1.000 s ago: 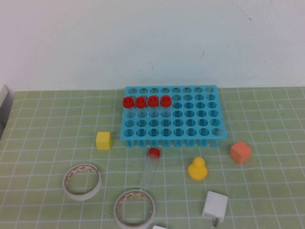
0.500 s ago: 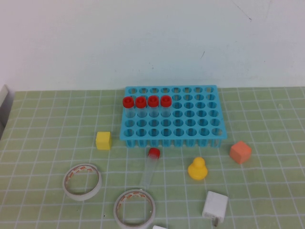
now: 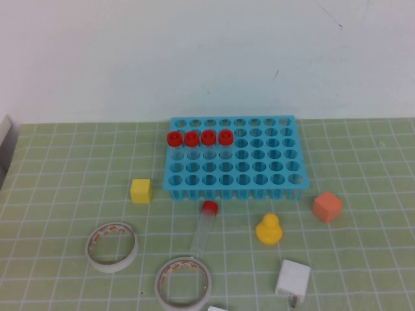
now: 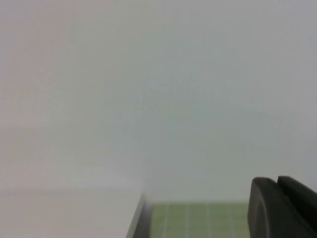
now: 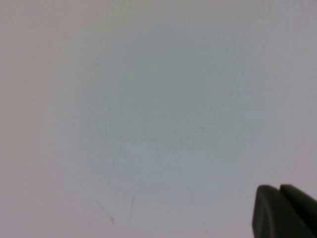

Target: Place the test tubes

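A blue rack stands towards the back of the green gridded mat, close to the pale wall. Four test tubes with red caps stand upright in it, side by side in the second row from the back, filling the four holes at the robot's left end of that row. A fifth test tube lies flat on the mat just in front of the rack, apart from it, its red cap pointing towards the rack and its clear body pointing towards the robot.

Other things lie around it. A yellow cube sits just beside the rack's front left corner, and an orange cube sits near the front right corner. A yellow duck stands to the right of the lying tube, with a white plug nearer the robot. Two rolls of tape lie on the left: one roll well left of the tube, the other roll just beyond its clear end.

Neither arm shows in the high view (both appear only in their own wrist views). The left gripper is raised, facing the wall above a strip of mat, its fingers pressed together on nothing. The right gripper faces bare wall, its fingers likewise together and empty.
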Controlling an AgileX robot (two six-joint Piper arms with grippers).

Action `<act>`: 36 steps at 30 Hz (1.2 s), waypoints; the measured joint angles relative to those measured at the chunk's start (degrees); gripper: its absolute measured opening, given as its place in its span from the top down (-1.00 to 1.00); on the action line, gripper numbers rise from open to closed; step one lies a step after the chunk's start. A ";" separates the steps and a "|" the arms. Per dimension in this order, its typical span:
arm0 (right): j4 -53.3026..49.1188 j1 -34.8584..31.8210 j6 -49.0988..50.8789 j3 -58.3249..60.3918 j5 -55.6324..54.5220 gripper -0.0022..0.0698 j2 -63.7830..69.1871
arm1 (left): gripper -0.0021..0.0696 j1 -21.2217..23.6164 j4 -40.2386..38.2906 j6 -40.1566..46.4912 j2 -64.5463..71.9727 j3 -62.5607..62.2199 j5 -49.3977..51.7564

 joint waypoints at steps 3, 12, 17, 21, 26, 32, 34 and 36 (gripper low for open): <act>0.00 0.00 -0.08 -5.02 7.49 0.95 3.73 | 0.95 0.00 1.22 1.05 4.91 -3.31 6.31; 2.71 0.00 -0.47 -20.08 31.43 0.95 20.86 | 0.95 0.00 1.62 1.30 8.18 -2.94 6.11; 9.79 0.00 -5.60 -25.59 46.58 0.95 32.87 | 0.95 0.00 1.52 -0.40 8.18 0.29 5.22; 19.11 0.00 -14.82 -27.52 51.28 0.95 43.82 | 0.95 0.00 0.27 -1.67 8.18 2.50 4.96; 32.34 0.32 -29.69 -31.84 52.01 0.95 59.48 | 0.95 0.00 -0.63 -3.31 8.18 2.82 4.96; 39.38 4.52 -38.93 -39.72 51.37 0.95 76.08 | 0.95 0.00 -0.77 -3.54 8.18 2.82 5.23; 39.49 7.52 -39.19 -42.89 51.00 0.95 80.45 | 0.95 -0.57 -0.77 -3.63 8.18 2.82 5.32; 39.38 13.46 -37.54 -47.82 50.65 0.95 85.94 | 0.95 -2.34 -0.77 -3.75 8.18 2.82 5.50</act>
